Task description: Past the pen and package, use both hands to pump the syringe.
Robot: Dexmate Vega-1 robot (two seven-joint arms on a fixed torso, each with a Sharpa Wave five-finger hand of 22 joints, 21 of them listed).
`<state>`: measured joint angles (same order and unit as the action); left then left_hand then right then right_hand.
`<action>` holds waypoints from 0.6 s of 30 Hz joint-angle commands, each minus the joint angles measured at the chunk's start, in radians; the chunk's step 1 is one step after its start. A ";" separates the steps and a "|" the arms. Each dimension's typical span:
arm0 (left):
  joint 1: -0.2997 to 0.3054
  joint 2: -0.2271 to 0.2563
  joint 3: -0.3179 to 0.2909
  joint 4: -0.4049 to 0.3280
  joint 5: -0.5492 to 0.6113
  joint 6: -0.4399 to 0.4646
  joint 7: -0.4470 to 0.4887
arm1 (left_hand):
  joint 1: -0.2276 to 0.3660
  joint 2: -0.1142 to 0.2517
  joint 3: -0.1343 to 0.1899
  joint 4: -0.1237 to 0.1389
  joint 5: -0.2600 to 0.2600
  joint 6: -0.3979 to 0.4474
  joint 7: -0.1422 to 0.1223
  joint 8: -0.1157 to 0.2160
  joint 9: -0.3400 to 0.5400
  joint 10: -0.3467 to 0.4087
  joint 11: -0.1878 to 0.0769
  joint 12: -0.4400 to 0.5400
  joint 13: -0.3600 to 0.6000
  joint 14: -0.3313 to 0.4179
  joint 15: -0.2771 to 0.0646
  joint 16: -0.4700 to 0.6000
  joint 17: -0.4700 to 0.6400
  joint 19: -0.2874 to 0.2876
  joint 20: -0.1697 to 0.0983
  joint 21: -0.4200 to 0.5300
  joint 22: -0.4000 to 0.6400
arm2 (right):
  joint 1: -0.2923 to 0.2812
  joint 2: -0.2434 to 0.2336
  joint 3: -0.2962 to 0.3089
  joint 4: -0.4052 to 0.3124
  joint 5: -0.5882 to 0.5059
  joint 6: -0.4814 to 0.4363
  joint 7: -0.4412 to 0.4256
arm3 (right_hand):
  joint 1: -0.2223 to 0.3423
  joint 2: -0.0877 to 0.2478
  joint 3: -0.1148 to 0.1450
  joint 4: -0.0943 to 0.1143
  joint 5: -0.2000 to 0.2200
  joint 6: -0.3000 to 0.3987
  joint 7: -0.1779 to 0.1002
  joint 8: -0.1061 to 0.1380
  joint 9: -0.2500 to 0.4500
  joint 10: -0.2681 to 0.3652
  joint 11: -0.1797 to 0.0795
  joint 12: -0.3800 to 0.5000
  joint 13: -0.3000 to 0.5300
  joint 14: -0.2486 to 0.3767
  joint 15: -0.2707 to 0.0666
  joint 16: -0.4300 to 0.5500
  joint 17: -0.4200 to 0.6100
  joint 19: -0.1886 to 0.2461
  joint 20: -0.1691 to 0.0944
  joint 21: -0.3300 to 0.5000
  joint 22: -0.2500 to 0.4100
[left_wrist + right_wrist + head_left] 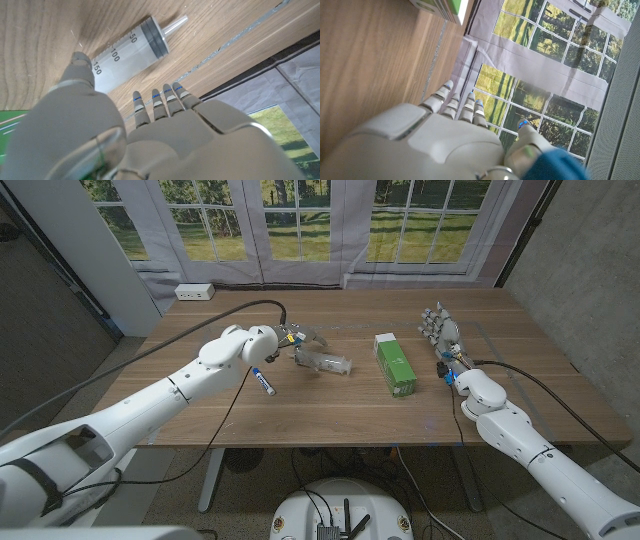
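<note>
The clear syringe (326, 362) lies on the table (340, 415), nozzle pointing left, between the pen and the package. My left hand (299, 340) hovers at its left end with fingers spread. In the left wrist view the thumb (81, 67) sits against the syringe (127, 52) barrel near the 150 mark, while the other fingers (160, 100) stretch straight past it, gripping nothing. A blue-capped pen (263, 381) lies to the left, below my left forearm. The green package (394, 363) lies right of the syringe. My right hand (440, 332) stands open beyond the package, fingers up.
A white power strip (194, 292) sits on the table's far left corner. A corner of the green package (440, 7) shows in the right wrist view. Windows and curtains run along the far edge.
</note>
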<state>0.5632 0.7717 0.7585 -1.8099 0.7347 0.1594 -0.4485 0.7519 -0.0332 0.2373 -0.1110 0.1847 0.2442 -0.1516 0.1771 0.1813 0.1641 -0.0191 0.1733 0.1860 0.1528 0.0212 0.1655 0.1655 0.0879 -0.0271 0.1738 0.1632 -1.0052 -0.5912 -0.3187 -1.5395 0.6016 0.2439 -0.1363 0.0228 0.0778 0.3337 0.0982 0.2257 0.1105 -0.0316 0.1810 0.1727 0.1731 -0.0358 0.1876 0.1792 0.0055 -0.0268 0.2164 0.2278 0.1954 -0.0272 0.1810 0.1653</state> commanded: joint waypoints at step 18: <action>0.151 0.065 -0.169 -0.056 -0.256 0.063 0.282 | -0.065 0.041 -0.001 0.027 0.003 -0.030 0.014 0.002 -0.002 -0.044 -0.001 0.010 -0.001 -0.029 0.009 0.009 0.003 -0.013 -0.002 0.007 0.002 | 0.015 0.035 -0.017 0.042 -0.044 0.028 -0.042 | -0.005 0.020 0.004 0.006 0.006 0.006 0.003 0.004 0.000 0.002 -0.002 0.000 0.001 0.007 -0.016 0.002 0.002 0.008 -0.008 0.005 0.002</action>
<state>0.6214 0.8320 0.6639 -1.8347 0.5602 0.1555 -0.3345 0.6988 0.0014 0.2323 -0.0919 0.1848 0.2087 -0.1481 0.1778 0.1765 0.1225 -0.0142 0.1778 0.1811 0.1266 0.0300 0.1655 0.1654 0.0728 -0.0283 0.1738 0.1632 -0.9939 -0.5671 -0.3323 -1.5203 0.5656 0.2511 -0.1787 0.0228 0.0778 0.3337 0.0981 0.2255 0.1054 -0.0266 0.1815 0.1727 0.1732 -0.0358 0.1877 0.1766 0.0059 -0.0271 0.2164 0.2279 0.1990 -0.0306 0.1811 0.1652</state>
